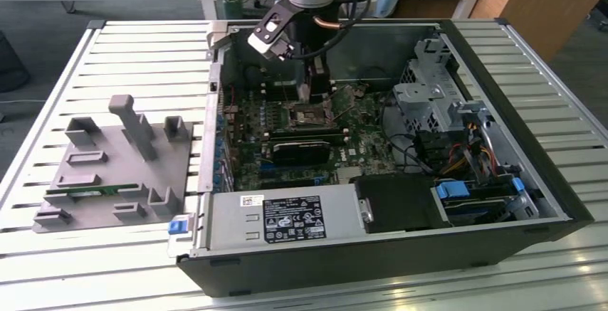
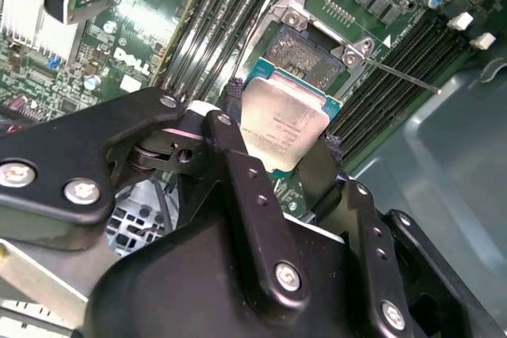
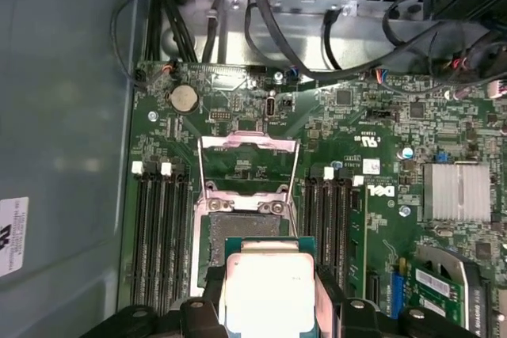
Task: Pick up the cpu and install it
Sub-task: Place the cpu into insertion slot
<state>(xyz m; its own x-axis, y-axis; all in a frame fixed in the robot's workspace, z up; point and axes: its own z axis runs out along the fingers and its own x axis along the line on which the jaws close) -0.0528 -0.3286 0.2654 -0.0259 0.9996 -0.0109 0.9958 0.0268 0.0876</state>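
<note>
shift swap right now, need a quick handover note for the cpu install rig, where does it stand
Gripper: shut on the cpu, pinching it by two opposite edges, metal top plate facing the wrist cameras.
Cpu: held inside the open computer case, over the motherboard and close to the socket, not seated in it.
Socket: retention frame is lifted and the socket is bare.
Done: the pick-up.
Left: the cpu is not yet in the socket and the frame is not closed.
</note>
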